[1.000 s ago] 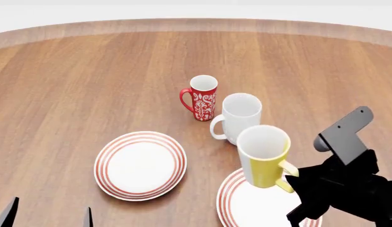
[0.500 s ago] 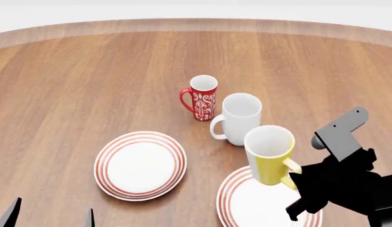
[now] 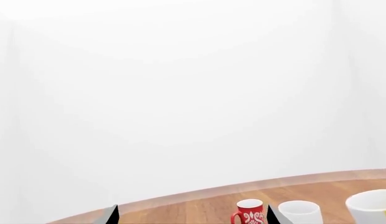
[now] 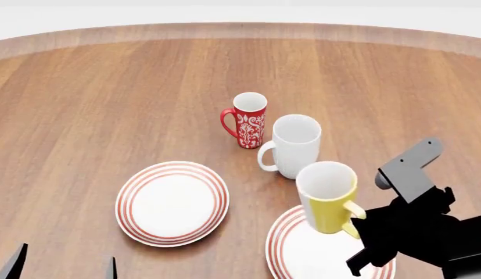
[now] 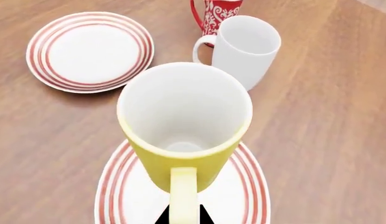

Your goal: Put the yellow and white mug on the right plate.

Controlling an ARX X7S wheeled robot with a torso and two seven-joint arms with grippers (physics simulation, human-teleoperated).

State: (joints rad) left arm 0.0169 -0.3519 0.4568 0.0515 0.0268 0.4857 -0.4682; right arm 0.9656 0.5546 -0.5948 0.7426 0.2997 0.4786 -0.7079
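Yellow outside and white inside, the yellow and white mug (image 4: 327,196) is standing upright, its long axis vertical and its open mouth facing up, with the yellow handle pointing back toward the right gripper (image 4: 363,228). That gripper's jaws are pinching the handle, as the dark fingertips (image 5: 202,217) either side of it are showing in the right wrist view. The mug is sitting over the far edge of the right plate (image 4: 286,251); whether its base is touching the plate or hanging just above it cannot be told. Its glossy wall is looking plain and unpatterned, its rim round and its bottom bare.

Just beyond the mug, the white mug (image 4: 293,145) is standing upright with its handle toward the left plate (image 4: 172,203). Beyond and touching or nearly touching that one, the red mug (image 4: 247,120) is also standing upright. Both are resting on the wooden table (image 4: 101,104).

Near the left plate, the left gripper (image 4: 62,267) is showing only two dark fingertips set apart, its jaws spread.
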